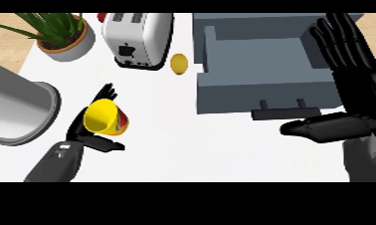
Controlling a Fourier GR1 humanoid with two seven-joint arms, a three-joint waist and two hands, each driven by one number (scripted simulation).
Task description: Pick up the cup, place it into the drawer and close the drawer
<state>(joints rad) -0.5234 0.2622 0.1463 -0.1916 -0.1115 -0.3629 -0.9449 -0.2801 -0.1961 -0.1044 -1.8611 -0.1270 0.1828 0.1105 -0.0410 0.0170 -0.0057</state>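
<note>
Yellow cup (102,116) not yet grasped, left hand (86,129) open around it, fingers stretched out beside it, low on the left of the white worktop (191,149), well apart from the open grey drawer (257,64) at upper right; still standing there, the hand, by the look of it, about to close. Right hand (339,89) released, fingers straight, resting beside the drawer's right edge near its handle (285,113). Toaster (138,37), potted plant (62,35), small yellow lemon-like thing (179,63) behind. Cup's base visible at its right; metal pot (22,109) cut off at left.
</note>
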